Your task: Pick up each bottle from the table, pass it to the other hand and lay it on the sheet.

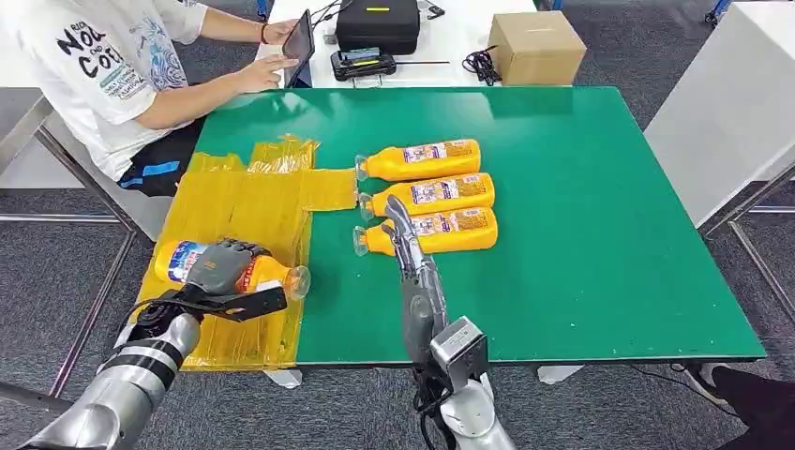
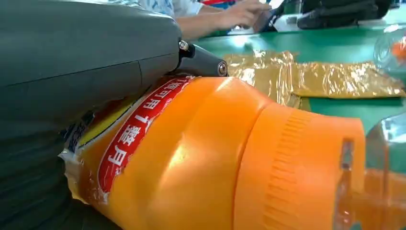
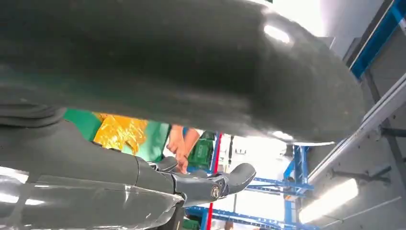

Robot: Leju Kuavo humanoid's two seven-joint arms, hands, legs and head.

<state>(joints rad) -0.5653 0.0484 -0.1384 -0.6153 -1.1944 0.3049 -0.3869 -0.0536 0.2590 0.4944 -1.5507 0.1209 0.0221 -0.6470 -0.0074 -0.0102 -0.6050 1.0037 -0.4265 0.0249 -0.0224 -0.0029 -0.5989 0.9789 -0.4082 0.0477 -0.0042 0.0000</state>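
Note:
An orange bottle point(image 1: 267, 273) with a clear cap lies on the yellow sheet point(image 1: 234, 202) at the table's near left. My left hand point(image 1: 223, 266) grips it from above. The left wrist view shows the same bottle point(image 2: 215, 158) close up under my left hand point(image 2: 72, 72), with the crinkled sheet point(image 2: 335, 79) beyond. Three more orange bottles lie side by side on the green table: far point(image 1: 422, 159), middle point(image 1: 431, 194), near point(image 1: 445, 232). My right hand point(image 1: 405, 239) stretches flat with straight fingers over the near bottle's neck, holding nothing. In the right wrist view my right hand point(image 3: 167, 72) looms dark.
A person point(image 1: 112, 66) sits at the table's far left corner using a tablet point(image 1: 300, 39). On a white table behind stand a black case point(image 1: 378, 23) and a cardboard box point(image 1: 536, 47). The right half of the green table point(image 1: 609, 234) is bare.

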